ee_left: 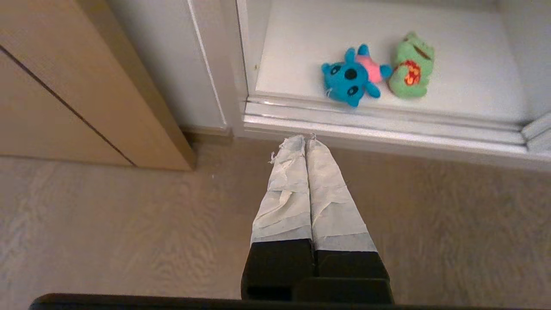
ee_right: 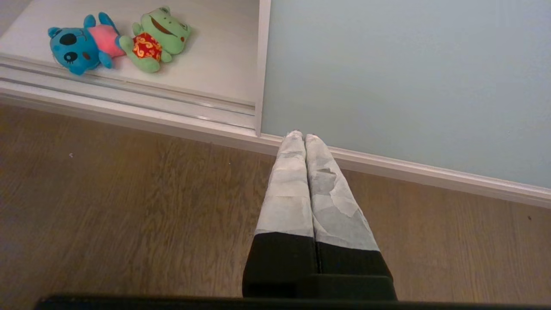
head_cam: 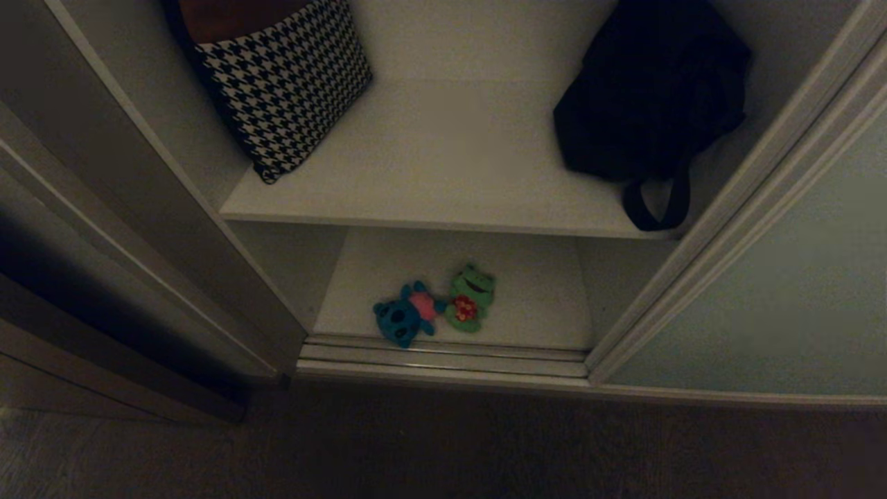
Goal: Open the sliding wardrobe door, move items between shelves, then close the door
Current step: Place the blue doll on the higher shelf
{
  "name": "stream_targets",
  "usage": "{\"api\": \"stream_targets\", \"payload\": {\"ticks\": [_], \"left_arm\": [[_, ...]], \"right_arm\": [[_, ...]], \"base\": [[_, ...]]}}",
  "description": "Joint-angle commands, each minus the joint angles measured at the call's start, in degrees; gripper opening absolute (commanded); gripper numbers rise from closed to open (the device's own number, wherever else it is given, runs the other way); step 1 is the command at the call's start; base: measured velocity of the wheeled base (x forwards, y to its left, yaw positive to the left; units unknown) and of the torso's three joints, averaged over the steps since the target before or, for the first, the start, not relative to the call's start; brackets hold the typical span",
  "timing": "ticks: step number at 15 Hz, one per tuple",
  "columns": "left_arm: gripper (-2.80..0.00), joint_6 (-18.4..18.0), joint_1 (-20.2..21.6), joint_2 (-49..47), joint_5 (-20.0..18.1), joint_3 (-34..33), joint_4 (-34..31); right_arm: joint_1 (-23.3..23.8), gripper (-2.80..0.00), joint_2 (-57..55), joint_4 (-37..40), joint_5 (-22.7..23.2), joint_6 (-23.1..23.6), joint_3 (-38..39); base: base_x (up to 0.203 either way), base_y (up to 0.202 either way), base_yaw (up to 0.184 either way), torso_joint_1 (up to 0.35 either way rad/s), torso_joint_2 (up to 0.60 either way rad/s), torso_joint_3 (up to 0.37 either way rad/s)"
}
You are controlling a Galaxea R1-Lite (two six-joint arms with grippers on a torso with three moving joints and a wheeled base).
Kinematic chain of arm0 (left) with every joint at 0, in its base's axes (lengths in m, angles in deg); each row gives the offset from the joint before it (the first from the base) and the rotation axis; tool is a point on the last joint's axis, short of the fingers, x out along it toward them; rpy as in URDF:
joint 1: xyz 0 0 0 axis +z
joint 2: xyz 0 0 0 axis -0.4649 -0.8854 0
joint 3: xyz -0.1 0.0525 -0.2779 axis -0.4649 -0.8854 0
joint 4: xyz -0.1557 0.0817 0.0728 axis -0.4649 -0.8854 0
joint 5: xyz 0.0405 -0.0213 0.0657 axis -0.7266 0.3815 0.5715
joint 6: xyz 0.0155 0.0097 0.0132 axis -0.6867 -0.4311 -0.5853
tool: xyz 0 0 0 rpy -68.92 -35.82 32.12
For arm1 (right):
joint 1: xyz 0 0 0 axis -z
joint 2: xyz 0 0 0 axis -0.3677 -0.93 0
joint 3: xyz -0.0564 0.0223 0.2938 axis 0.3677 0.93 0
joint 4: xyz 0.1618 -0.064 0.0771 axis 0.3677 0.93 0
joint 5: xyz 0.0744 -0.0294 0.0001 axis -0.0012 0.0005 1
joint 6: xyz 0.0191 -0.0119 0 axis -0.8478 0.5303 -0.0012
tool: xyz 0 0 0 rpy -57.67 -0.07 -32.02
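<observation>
The sliding wardrobe door stands slid to the right, leaving the wardrobe open. On the bottom shelf, close to the floor rail, lie two soft toys side by side: a teal-blue one and a green frog with a red mark. My left gripper is shut and empty, hanging over the floor just short of the rail. My right gripper is shut and empty too, over the floor before the door. Neither arm shows in the head view.
The upper shelf holds a houndstooth cushion at its left and a black bag at its right, a strap hanging over the edge. A wooden cabinet stands left of the wardrobe. Wood floor lies in front.
</observation>
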Motion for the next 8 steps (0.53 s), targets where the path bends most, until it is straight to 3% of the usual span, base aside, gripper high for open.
{"api": "stream_targets", "payload": {"ticks": [1,8], "left_arm": [[-2.8,0.3,0.0,0.3,0.0,0.0,0.1],[-2.8,0.1,0.0,0.4,0.0,0.2,-0.4]], "right_arm": [[0.0,-2.8,0.0,0.0,0.0,0.0,0.0],[0.0,-2.8,0.0,0.0,0.0,0.0,0.0]], "base": [[0.0,0.0,0.0,0.0,0.0,0.0],[0.0,0.0,0.0,0.0,0.0,-0.005]]}}
